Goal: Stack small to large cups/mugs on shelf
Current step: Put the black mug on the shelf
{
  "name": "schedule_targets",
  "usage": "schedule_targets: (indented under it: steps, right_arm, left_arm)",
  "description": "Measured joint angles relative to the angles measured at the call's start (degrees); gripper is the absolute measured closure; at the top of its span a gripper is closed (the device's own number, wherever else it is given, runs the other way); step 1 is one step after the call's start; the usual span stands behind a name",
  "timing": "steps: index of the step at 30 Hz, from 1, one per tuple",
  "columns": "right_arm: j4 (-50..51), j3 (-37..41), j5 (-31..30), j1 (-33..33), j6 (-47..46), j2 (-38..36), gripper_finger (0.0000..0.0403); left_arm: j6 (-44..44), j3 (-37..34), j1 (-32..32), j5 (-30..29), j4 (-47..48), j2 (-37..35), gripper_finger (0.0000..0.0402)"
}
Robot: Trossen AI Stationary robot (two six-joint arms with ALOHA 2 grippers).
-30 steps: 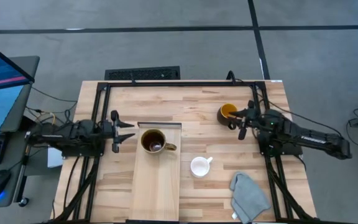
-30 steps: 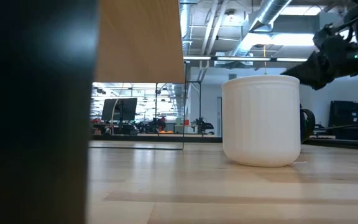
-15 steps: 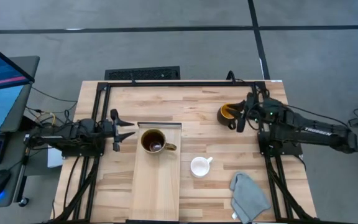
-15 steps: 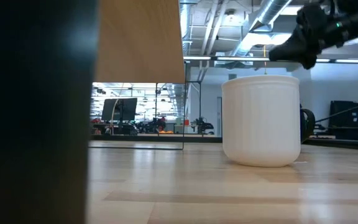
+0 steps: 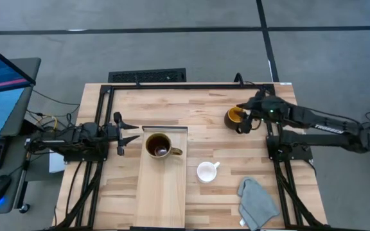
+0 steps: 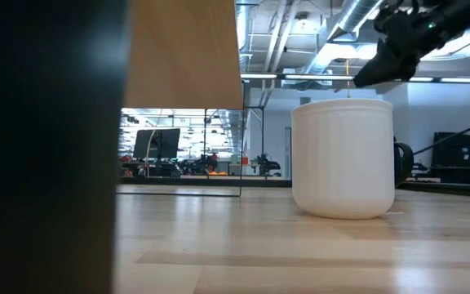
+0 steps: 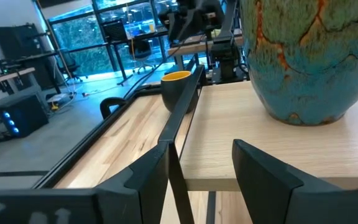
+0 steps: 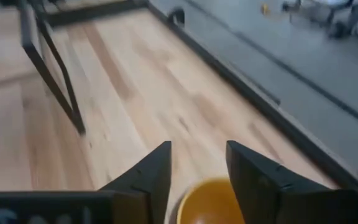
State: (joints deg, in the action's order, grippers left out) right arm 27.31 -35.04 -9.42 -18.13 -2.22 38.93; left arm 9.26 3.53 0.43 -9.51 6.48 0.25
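Note:
A large brown mug (image 5: 158, 145) stands upright on the far end of the pale shelf board (image 5: 162, 199). A small white mug (image 5: 206, 171) stands on the table to the right of the board and fills the low view (image 6: 343, 157). A dark mug with a yellow inside (image 5: 235, 117) stands at the far right. My right gripper (image 5: 243, 115) is open and hovers over this mug's rim (image 8: 209, 202), well above the table in the low view (image 6: 375, 72). My left gripper (image 5: 130, 133) is open, level, just left of the brown mug (image 7: 303, 56).
A grey cloth (image 5: 257, 203) lies crumpled at the table's near right corner. A dark metal frame (image 5: 172, 85) runs along the table's far edge and down both sides. Bare tabletop lies between the board and the dark mug.
My right gripper has risen and gone toward the table's far edge and a little to the left, ending over the dark mug with the yellow inside. Its arm has swung and stretched out. The mugs have kept still.

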Motion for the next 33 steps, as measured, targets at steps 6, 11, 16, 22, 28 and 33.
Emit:
schedule_targets:
  steps: [6,11,16,22,28,33]
  right_arm:
    - [9.8,-3.5,0.2,0.1,-9.2,4.3,0.0188]
    - [18.9,-7.0,0.5,0.1,-16.7,6.4,0.0190]
    - [28.6,-9.3,2.3,0.1,-27.0,7.9,0.0202]
    - [31.5,-9.3,4.3,1.2,-34.0,9.3,0.0209]
    - [31.4,-9.3,4.3,4.1,-38.2,13.1,0.0207]
    - [31.4,-9.3,3.1,6.0,-41.3,17.6,0.0211]
  left_arm:
    - [0.0,0.0,0.0,-0.1,0.0,0.0,0.0232]
    - [0.0,0.0,0.0,-0.1,0.0,0.0,0.0232]
    - [0.0,0.0,0.0,-0.2,0.0,0.0,0.0232]
    - [0.0,0.0,0.0,-0.2,0.0,0.0,0.0232]
    - [0.0,0.0,0.0,-0.1,0.0,0.0,0.0232]
    - [-0.8,0.0,0.0,-0.1,0.0,0.0,0.0232]
